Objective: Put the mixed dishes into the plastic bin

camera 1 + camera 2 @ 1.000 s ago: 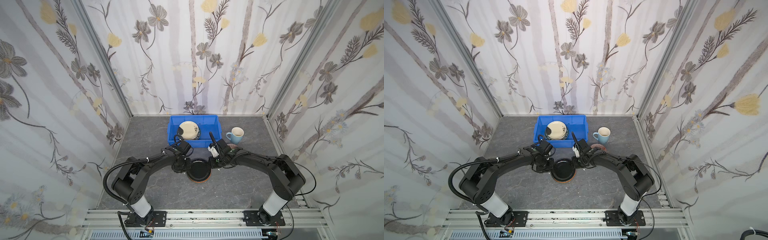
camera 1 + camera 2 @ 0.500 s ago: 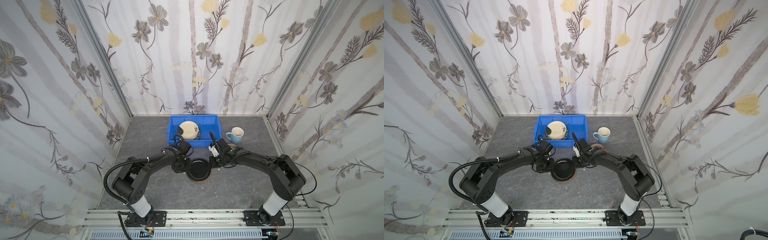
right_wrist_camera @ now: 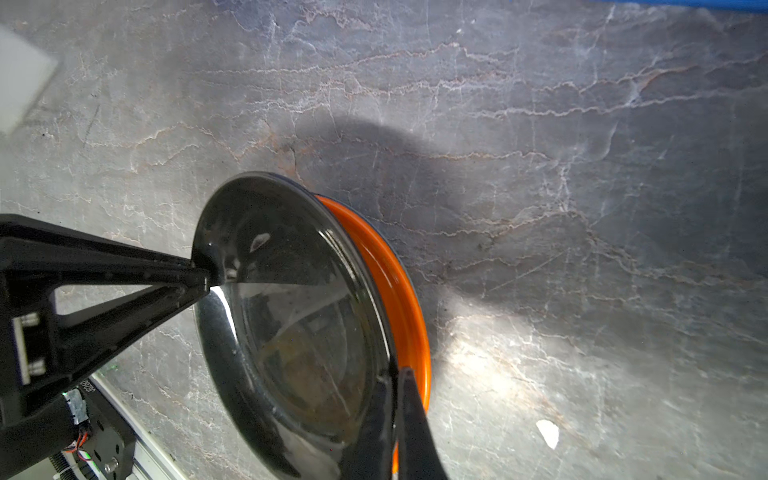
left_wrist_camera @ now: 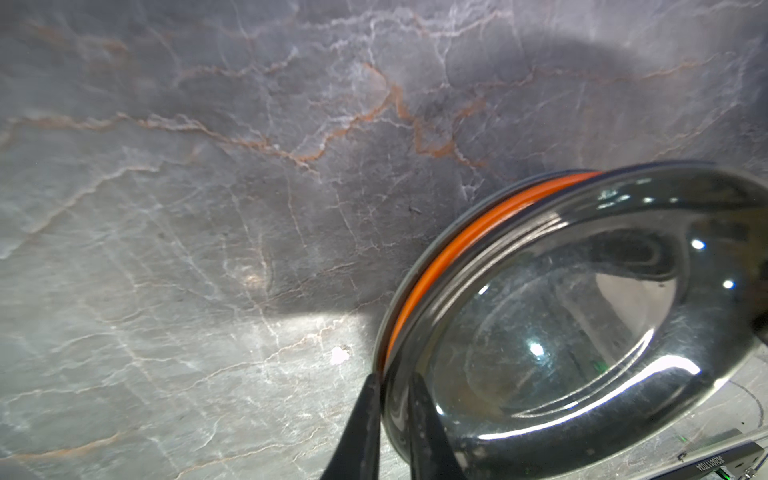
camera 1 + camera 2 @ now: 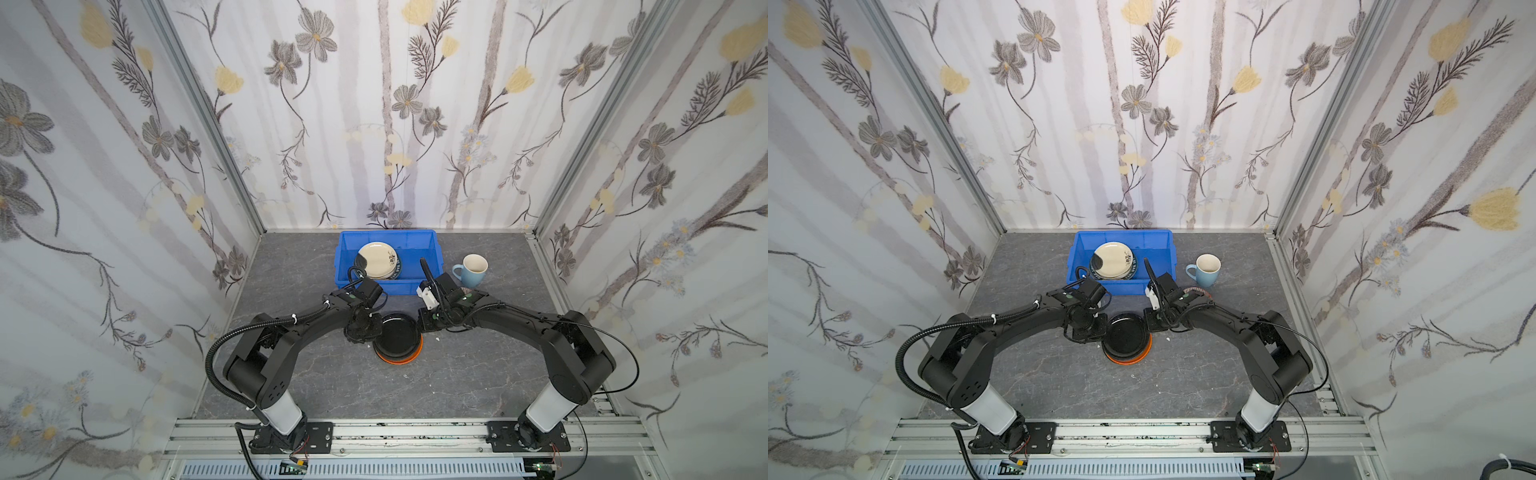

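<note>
**A:** Where's the glass plate (image 5: 398,338)?

**B:** At the centre in a top view, lying over the orange plate (image 5: 400,360), whose rim shows only along the lower edge. Both are on the desk (image 5: 457,374), just below the bin (image 5: 344,257).

**A:** And the hands?

**B:** The left hand (image 4: 395,380) is clamped on the glass rim, pinching it from both faces. The right hand (image 3: 395,376) pinches the opposite rim, with its outer tip slipped between glass and orange.

**A:** Why two hands for one plate?

**B:** My guess is that the rim is thin and slick, and stacked plates cling. A pinch on each side would keep it level while it peels off the one beneath. I can't tell whether it is clear of the orange plate.

**A:** What's in the bin?

**B:** There's a stack topped by a cream plate (image 5: 376,257) in its left half. The right half shows bare blue, which is probably where this one goes. The mug (image 5: 471,270) stands on the desk, right of the bin.

**A:** The setting?

**B:** The desk is grey and marbled with rusty veins, a few white chips (image 3: 548,432) and hard shadows around the plates. Floral walls (image 5: 374,104) close three sides, and a metal rail (image 5: 395,432) runs along the bottom.
</note>
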You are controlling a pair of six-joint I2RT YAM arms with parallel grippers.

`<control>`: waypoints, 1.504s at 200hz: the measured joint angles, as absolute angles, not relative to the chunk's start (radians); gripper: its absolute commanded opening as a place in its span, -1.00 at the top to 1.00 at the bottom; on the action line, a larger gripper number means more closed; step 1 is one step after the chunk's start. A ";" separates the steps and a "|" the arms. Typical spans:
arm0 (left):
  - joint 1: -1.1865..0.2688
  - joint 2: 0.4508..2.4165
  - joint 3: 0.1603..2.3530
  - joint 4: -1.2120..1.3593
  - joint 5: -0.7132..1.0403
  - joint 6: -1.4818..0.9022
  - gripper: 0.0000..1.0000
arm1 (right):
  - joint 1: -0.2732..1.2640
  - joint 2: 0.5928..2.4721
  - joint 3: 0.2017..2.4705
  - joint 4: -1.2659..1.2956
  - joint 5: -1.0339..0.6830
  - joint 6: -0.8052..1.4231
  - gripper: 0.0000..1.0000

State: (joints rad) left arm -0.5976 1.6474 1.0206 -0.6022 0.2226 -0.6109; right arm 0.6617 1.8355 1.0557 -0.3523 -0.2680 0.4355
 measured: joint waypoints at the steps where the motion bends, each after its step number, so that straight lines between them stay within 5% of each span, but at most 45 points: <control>1: -0.597 1.647 1.021 -0.603 0.222 -0.609 0.73 | 0.661 1.835 1.056 -0.352 -0.268 0.435 1.00; 36: -0.592 1.649 1.024 -0.616 0.222 -0.598 0.81 | 0.658 1.836 1.062 -0.352 -0.281 0.433 1.00; 58: -0.590 1.649 1.034 -0.622 0.222 -0.594 0.50 | 0.655 1.836 1.064 -0.352 -0.293 0.433 1.00; 89: -0.557 1.588 1.064 -0.632 0.228 -0.581 -0.18 | 0.648 1.836 1.081 -0.350 -0.327 0.433 1.00; 112: -0.502 1.523 1.085 -0.632 0.240 -0.575 -0.42 | 0.647 1.836 1.094 -0.350 -0.351 0.433 1.00; 177: -0.396 1.467 1.075 -0.638 0.310 -0.549 -0.31 | 0.647 1.883 1.106 -0.348 -0.372 0.434 0.89; 240: -0.404 1.481 0.996 -0.605 0.373 -0.554 0.15 | 0.661 1.893 1.089 -0.354 -0.367 0.437 0.74; 301: -0.433 1.522 0.955 -0.565 0.397 -0.557 0.19 | 0.677 1.863 1.031 -0.357 -0.351 0.466 0.60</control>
State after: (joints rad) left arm -0.4332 1.5215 0.9550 -0.5648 0.3973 -0.5568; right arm 0.6765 1.8633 1.0309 -0.3573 -0.3511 0.4660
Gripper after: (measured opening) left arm 0.411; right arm 0.202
